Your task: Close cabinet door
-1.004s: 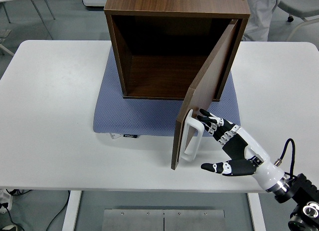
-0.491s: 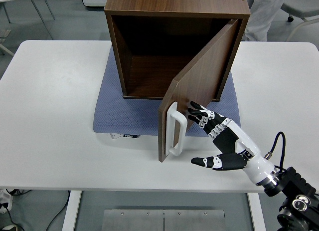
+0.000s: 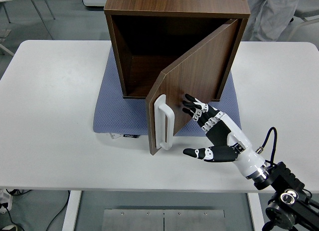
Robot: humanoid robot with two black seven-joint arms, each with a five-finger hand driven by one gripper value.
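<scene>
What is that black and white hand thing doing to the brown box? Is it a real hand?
It is a robot hand, not a real one, on an arm coming in from the right. The picture is taken from a camera high on the robot, looking down at a white table. The brown box is a small cabinet sitting on a blue mat. Its door is half open and has a white handle. The robot hand holds nothing; its fingertips press against the outside of the door, to push it shut. The other arm is out of the picture. A person's legs show at the top.
</scene>
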